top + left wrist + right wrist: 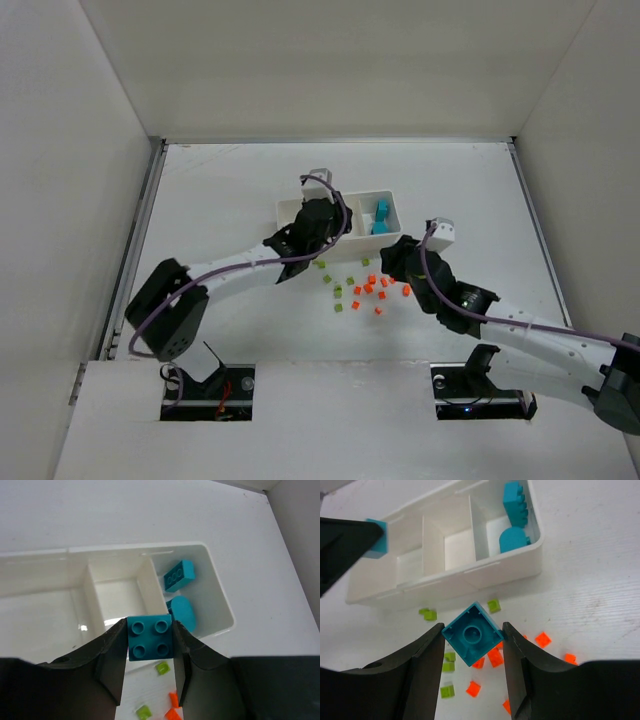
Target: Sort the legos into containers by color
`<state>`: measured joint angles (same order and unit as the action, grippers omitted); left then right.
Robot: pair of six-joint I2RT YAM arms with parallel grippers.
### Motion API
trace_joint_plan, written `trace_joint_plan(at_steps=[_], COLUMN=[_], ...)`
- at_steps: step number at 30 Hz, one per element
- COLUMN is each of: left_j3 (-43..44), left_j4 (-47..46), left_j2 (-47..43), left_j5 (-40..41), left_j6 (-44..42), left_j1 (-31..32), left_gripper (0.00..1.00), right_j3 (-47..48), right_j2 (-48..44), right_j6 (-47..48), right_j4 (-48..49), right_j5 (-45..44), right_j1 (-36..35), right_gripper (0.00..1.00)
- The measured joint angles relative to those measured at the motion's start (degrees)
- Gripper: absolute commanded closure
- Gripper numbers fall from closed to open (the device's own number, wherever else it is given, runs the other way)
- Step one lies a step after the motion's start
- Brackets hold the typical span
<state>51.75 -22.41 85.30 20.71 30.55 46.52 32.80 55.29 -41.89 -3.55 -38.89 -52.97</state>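
The white three-compartment tray (pixel 292 212) lies on the table (pixel 220 190) just above the centre of the top view, long side across the frame. The left pincer (pixel 318 222) hangs over it there and hides its middle part.

In the left wrist view the left pincer (pixel 150 630) is closed on a four-stud teal brick (pixel 150 637), studs towards the camera, one finger flat against each side. Behind the brick the tray (pixel 120 597) crosses the left and middle of the frame. Its left and middle compartments show only bare white floor, and the right one holds a long teal brick (pixel 179 575) and a rounded teal piece (pixel 182 612).

The right pincer (pixel 395 258) sits right of centre in the top view, below the tray's right end and above the loose bricks.

In its own wrist view the right pincer (pixel 472 630) grips a second teal brick (pixel 472 641). This brick is turned corner-up, with its hollow underside facing the lens.

Beyond it the tray (pixel 470 577) crosses the upper frame. The left pincer's brick (pixel 377 537) shows at the upper left, in front of the tray's left end.

Small lime green bricks (pixel 338 292) and orange-red bricks (pixel 372 288) lie scattered on the table below the tray. The green ones are mostly to the left and the orange-red ones mostly to the right. In the right wrist view, several of them lie under and around the held brick, among them a green one (pixel 427 613) close to the tray's front wall and an orange one (pixel 543 639) lower right.
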Motion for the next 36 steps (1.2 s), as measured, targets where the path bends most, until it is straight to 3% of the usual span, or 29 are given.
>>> trace_joint_plan(at_steps=[8, 11, 14, 17, 20, 23, 28, 36], left_j3=[14.58, 18.75, 21.27, 22.38, 22.53, 22.45, 14.95, -6.71], left_j4=[-1.77, -1.79, -1.79, -1.79, -1.81, -1.84, -2.69, -3.13], left_j2=[17.79, 21.81, 24.17, 25.16, 25.22, 25.18, 19.63, 0.15], left_j5=[-3.82, -4.59, -5.22, -5.64, -5.73, -5.73, -5.14, -0.11], left_j6=[-0.72, -1.11, -1.57, -1.95, -2.08, -2.21, -2.12, -1.68], left_j1=[0.35, 0.72, 1.05, 1.27, 1.25, 0.98, 0.22, 2.47], left_gripper=[0.72, 0.66, 0.5, 0.41, 0.4, 0.44, 0.53, 0.57], right_j3=[-1.4, -2.89, -3.39, -3.41, -3.37, -2.82, 0.81, 7.87], right_j2=[-4.92, -5.55, -5.16, -4.13, -2.1, 0.02, 5.25, 17.86], right_j6=[0.48, 0.59, 0.79, 1.18, 2.08, 3.06, 5.79, 9.51], right_j4=[-0.42, -0.79, -0.9, -0.48, 0.61, 1.11, 3.58, 9.73], right_j5=[0.13, 0.72, 1.84, 2.91, 3.96, 4.79, 6.14, 9.31], right_j1=[4.46, 6.47, 8.61, 10.1, 10.97, 11.04, 11.76, 16.13], right_gripper=[0.63, 0.63, 0.63, 0.63, 0.63, 0.63, 0.62, 0.62])
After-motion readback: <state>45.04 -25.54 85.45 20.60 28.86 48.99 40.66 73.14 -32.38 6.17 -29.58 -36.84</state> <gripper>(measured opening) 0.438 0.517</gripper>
